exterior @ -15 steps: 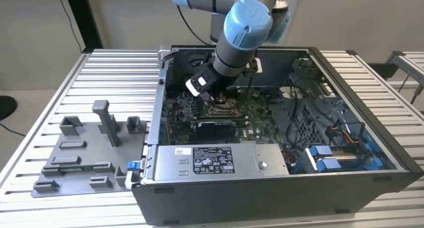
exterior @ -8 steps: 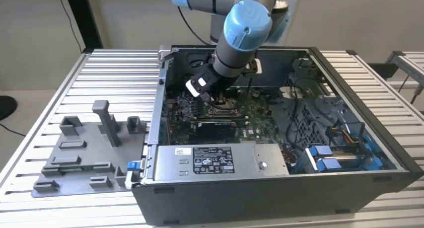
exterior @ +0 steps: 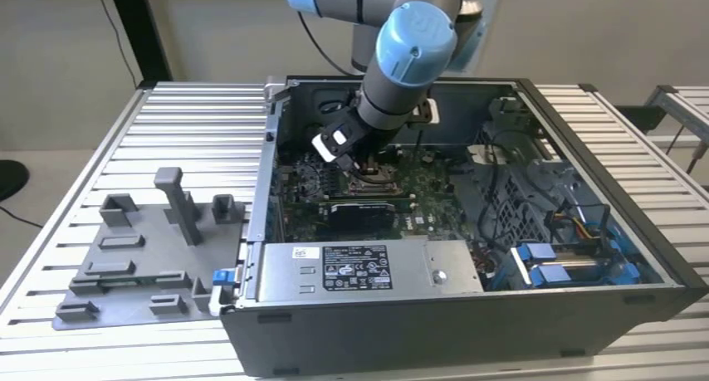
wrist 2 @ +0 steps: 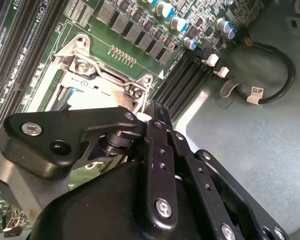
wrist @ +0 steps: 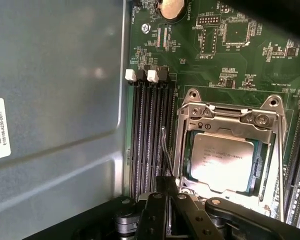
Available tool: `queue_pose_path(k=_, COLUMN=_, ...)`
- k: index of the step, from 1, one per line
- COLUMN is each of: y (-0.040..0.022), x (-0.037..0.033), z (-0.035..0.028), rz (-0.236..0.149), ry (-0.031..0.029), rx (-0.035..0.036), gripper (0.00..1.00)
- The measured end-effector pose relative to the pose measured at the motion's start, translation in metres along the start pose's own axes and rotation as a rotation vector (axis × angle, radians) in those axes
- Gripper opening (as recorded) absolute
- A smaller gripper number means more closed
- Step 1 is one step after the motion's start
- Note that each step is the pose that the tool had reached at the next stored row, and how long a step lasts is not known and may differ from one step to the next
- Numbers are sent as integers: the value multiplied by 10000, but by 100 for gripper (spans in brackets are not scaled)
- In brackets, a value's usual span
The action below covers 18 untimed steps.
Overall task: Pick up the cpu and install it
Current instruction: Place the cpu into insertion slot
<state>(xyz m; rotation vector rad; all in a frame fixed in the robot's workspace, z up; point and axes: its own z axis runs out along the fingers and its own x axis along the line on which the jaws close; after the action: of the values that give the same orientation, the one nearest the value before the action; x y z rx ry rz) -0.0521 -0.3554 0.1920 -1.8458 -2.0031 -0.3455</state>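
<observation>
Gripper, open or closed unclear, hovers just beside the cpu seated in its socket.

Diffuse, even light filled the exterior view; the case interior was dimmer. In the first wrist view, soft glare marked the wall and the cpu.

Exterior overview; both wrist views near socket

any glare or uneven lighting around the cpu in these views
First wrist view: the cpu is unevenly lit, with glare on its lower part, and there is a soft bright patch on the case wall. Second wrist view: the socket frame glints. Exterior view: the case interior is dimmer than the table.
</observation>
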Motion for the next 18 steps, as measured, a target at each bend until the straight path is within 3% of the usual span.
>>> queue_pose_path(k=18, y=119, x=-30, z=35, rz=3, ry=1, rx=7, gripper=0)
